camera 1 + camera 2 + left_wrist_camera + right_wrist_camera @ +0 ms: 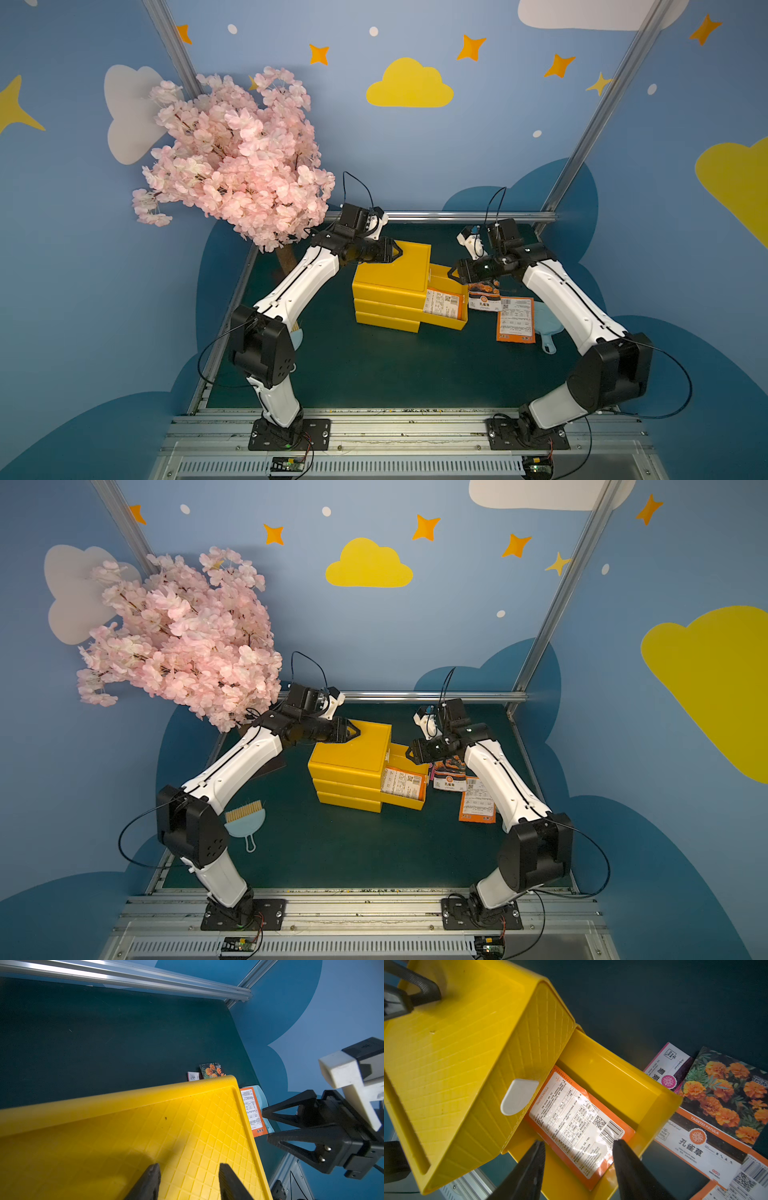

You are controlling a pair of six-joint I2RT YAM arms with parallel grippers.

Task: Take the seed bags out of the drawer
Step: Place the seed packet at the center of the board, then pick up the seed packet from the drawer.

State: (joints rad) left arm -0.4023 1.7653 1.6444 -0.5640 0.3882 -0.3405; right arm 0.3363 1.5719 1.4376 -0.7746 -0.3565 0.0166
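Green mat (374,365): drawer unit (386,291), seed bags (515,320), dustpan (549,328).

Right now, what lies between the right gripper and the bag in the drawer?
Nothing. In the right wrist view the right gripper stands open straight over the bag, with only the drawer wall beside it.

- Drawer cabinet (392,270): yellow plastic, faintly shiny, with a fine grid embossed on its top and side.
- Drawer (623,1084): smooth yellow plastic inside.
- Seed bag (577,1124) in the drawer: glossy film, with glare across its printed back.
- Seed bags (720,1095) on the desk (374,365): glossy print.
- Desk: dark green, matt.
- Rail (145,980): pale brushed metal.
- Right gripper (578,1141): matt black plastic jaws.
- Blossom petals (237,153): matt, cloth-like.
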